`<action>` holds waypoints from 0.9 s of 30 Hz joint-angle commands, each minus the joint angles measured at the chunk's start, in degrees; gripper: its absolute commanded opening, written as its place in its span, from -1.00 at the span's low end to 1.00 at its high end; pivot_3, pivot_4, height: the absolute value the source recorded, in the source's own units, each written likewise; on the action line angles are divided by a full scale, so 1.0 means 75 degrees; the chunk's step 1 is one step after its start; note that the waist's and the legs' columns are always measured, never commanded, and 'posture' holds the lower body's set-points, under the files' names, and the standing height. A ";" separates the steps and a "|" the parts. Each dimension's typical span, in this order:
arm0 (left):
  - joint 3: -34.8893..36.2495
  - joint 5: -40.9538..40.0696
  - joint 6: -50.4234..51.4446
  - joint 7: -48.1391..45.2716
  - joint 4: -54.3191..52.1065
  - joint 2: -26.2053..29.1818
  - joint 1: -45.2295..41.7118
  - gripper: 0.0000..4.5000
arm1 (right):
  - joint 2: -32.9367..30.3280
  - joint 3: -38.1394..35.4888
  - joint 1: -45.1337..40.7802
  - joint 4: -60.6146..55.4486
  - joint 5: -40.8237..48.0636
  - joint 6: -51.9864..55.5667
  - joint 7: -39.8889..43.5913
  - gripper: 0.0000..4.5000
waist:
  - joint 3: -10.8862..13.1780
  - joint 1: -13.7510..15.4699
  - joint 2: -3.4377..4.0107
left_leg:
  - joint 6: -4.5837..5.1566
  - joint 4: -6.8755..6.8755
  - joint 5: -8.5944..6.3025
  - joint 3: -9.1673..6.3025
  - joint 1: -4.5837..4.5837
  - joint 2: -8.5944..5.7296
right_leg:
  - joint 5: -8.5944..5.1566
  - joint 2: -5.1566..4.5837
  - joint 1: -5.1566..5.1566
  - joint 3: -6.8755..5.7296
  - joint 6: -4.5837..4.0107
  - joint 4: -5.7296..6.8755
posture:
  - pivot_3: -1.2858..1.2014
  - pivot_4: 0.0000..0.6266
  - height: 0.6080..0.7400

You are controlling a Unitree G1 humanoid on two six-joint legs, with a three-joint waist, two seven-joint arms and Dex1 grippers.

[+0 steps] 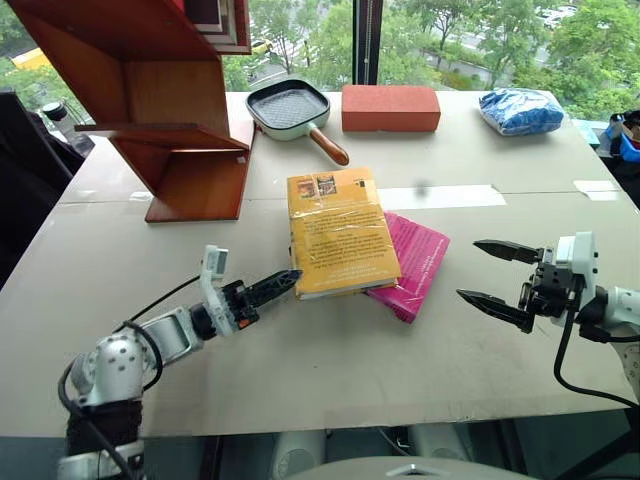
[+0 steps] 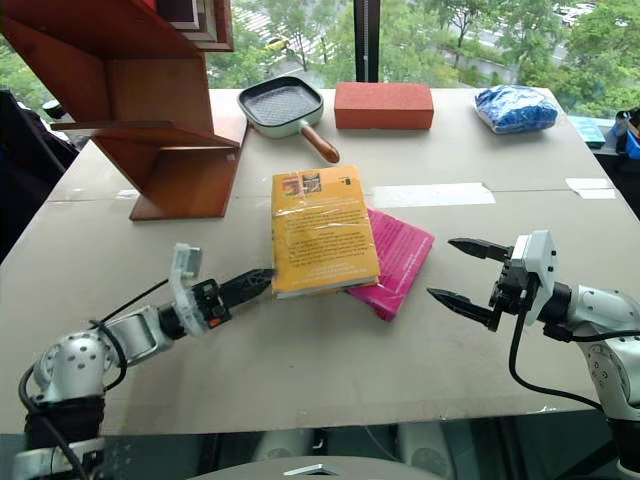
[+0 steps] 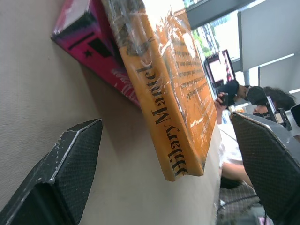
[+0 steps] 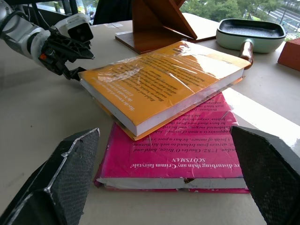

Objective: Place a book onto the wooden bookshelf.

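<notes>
The book (image 1: 340, 232) is lying on the surface (image 1: 300, 370), overlapping a pink book (image 1: 415, 262), well apart from the wooden bookshelf (image 1: 170, 100). My left end effector (image 1: 272, 288) is hovering spread at its near corner; my right end effector (image 1: 500, 275) is gaping beside open room.

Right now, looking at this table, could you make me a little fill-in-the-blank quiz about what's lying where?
1. The yellow-orange book lies partly on top of a smaller ____ book.
2. The pan sits between the wooden bookshelf and the red-orange ____.
3. Both the left gripper and right gripper have their fingers ____.
4. The bag at the table's far corner is ____ in colour.

Missing words: pink; brick; open; blue
</notes>
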 commanded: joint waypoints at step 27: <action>-0.0842 0.3171 -0.2769 -0.0980 -0.3016 0.0627 -0.1935 -0.99 | 0.0156 -0.0410 -0.1264 -0.0908 0.1600 0.1304 -0.0849 1.00 | 0.0056 -0.0014 -0.0055 | -0.0002 0.0001 0.0001 0.0002 -0.0006 0.0001 | 0.0021 -0.0001 0.0000 0.0011 -0.0035 0.0004 | 0.03 -0.52 1.00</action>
